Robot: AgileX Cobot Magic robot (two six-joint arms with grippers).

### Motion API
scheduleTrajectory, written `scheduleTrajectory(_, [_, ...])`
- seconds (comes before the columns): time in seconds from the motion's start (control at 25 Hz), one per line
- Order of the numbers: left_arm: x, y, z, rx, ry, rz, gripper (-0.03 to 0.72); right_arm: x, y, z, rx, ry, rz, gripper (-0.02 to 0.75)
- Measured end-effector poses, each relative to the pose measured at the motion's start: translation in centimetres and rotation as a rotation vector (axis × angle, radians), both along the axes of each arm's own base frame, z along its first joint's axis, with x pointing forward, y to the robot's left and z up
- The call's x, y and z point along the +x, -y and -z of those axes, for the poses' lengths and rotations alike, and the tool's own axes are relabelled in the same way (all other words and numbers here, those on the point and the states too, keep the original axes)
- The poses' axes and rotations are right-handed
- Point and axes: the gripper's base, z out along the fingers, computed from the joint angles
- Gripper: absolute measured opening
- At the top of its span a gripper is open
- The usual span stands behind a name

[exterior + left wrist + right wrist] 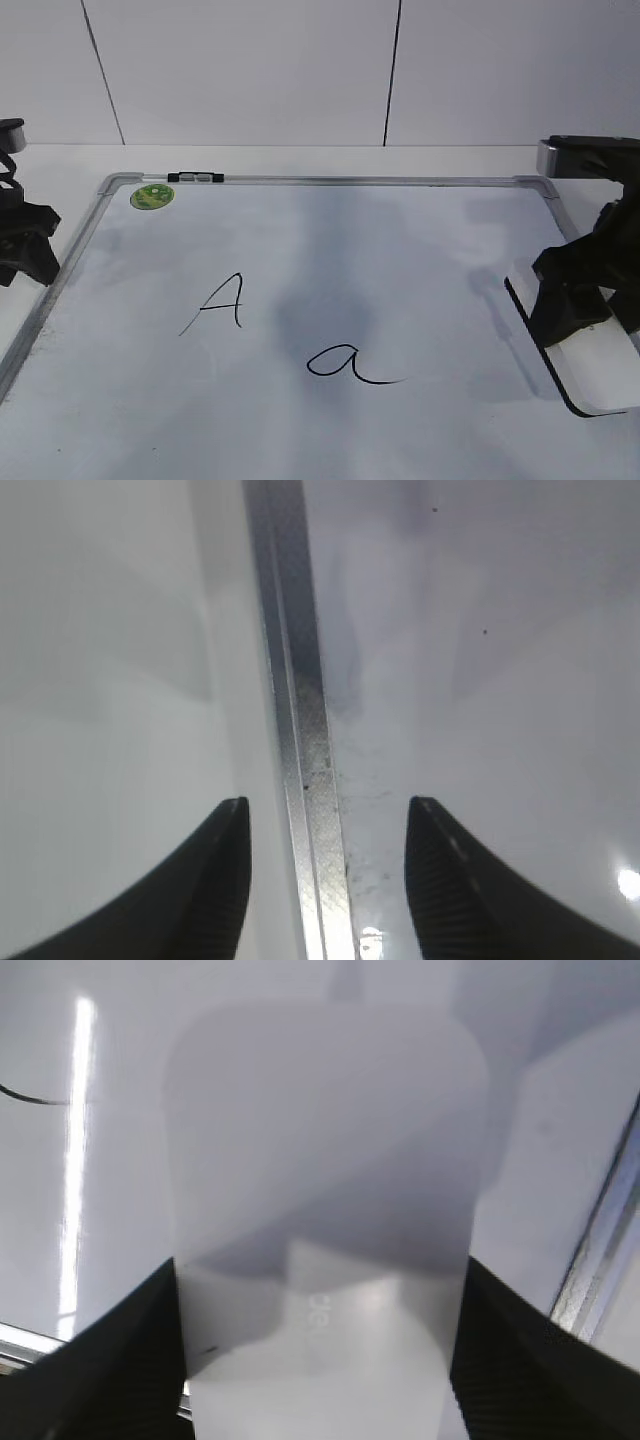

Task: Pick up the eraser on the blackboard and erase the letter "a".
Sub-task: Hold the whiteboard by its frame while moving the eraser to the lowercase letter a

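Note:
The blackboard (400, 250) lies flat, with the letter "a" (345, 363) at its front middle. The eraser (600, 378), white with a black underside, is up above the board's right edge. My right gripper (575, 310) holds it in the air. In the right wrist view the eraser (325, 1140) fills the space between the fingers (320, 1270), and both fingers press on its long sides. A bit of a black stroke (25, 1095) shows at the left. My left gripper (25, 245) is open and empty over the board's left frame (300, 730), its fingers (325, 805) either side of it.
A capital "A" (222, 303) is written left of the "a". A green sticker (152, 196) and a small black-and-clear clip (195, 178) sit at the board's far left corner. The grey frame (600, 1250) runs just right of the eraser. A white wall stands behind.

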Motion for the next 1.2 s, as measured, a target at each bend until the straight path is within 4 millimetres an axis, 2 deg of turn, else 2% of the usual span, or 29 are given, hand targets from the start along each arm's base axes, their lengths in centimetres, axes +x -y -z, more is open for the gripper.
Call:
scheduleTrajectory(0.16, [0.8, 0.1, 1.2, 0.002, -0.043, 0.017, 0.355, 0.1, 0.0, 0.0, -0.003, 0.001, -0.004, 0.571])
scheduleTrajectory(0.4, [1.6, 0.1, 1.5, 0.000, -0.060, 0.031, 0.316, 0.1, 0.0, 0.0, -0.004, 0.001, -0.006, 0.570])
scheduleTrajectory(0.64, [1.6, -0.9, 2.6, -0.013, -0.120, 0.010, 0.291, 0.1, 0.0, 0.0, -0.004, 0.002, -0.010, 0.570])
scheduleTrajectory(0.84, [1.6, -0.8, 2.5, -0.034, -0.114, 0.021, 0.246, 0.1, 0.0, 0.0, -0.005, 0.003, -0.012, 0.570])
scheduleTrajectory(1.2, [1.6, -0.7, 2.7, -0.041, -0.116, 0.030, 0.235, 0.1, 0.0, 0.0, -0.005, 0.003, -0.012, 0.570])
